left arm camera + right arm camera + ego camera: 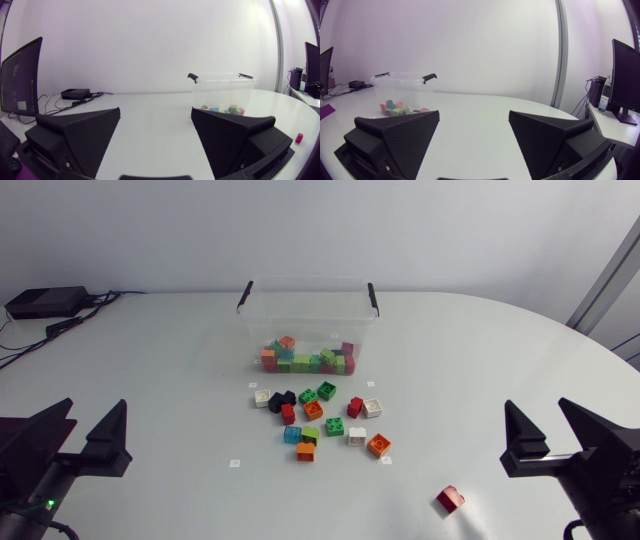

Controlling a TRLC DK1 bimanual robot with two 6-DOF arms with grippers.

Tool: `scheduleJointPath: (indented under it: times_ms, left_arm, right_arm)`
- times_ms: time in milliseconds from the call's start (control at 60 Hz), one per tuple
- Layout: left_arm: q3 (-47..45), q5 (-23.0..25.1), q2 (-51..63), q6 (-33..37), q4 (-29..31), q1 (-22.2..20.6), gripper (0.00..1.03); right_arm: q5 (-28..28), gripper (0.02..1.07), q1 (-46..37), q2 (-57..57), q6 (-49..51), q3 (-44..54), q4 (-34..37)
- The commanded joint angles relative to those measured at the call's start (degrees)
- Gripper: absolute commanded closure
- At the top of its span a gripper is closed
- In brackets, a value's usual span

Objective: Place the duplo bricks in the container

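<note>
A clear plastic container (308, 310) with black handles stands at the back middle of the table, several coloured duplo bricks lying in it. In front of it a loose cluster of duplo bricks (322, 420) is spread on the table in red, green, orange, white, black and blue. One red brick (450, 499) lies apart near the front right. My left gripper (78, 438) rests open at the front left, nothing between its fingers. My right gripper (562, 438) rests open at the front right, close to the lone red brick. The container (222, 92) appears ahead of the left gripper (156, 137); the container (402, 85) also lies ahead of the right gripper (474, 137).
A black box (45, 302) with cables sits at the table's back left corner. Small white markers (235, 463) dot the table around the bricks. A dark red object (299, 138) lies beside the left gripper.
</note>
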State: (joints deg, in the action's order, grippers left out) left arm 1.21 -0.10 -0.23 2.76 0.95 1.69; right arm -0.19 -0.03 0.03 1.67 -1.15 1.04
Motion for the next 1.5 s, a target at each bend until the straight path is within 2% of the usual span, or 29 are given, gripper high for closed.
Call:
scheduleJointPath:
  times_ms: [0, 483, 800, 1150, 1300, 1400, 1483]
  left_arm:
    - [-1.1, -0.1, -0.4, -0.7, -0.3, 0.1, 0.04]
    - [-1.0, -0.1, -0.6, -0.7, -0.8, 0.4, 0.04]
    - [6.7, -0.1, 0.6, -0.5, 2.3, 1.1, 0.04]
    - [17.3, 0.4, 16.6, -0.4, 3.3, -0.8, 0.05]
    - [21.5, 0.5, 25.9, -0.3, 5.1, -3.2, 0.07]
    - [24.0, 0.5, 30.3, 3.2, 6.3, -4.6, 0.08]
    - [25.4, 0.7, 33.5, 3.5, 6.8, -5.6, 0.11]
  right_arm:
    - [-0.3, 0.07, 0.4, -0.2, -0.8, 1.1, -0.5]
    - [-0.3, 0.07, 0.9, -0.4, -1.7, 1.1, -0.7]
    - [0.2, 0.07, 1.7, -0.3, -1.9, -1.2, -0.1]
    - [0.3, 0.07, 1.7, 5.0, -1.8, -7.4, 1.9]
    - [0.7, 0.07, 1.8, 8.5, -1.8, -9.4, 1.9]
    - [1.0, 0.07, 2.2, 11.6, -1.8, -11.2, 2.8]
    - [1.2, 0.07, 2.8, 14.8, -1.8, -13.4, 4.1]
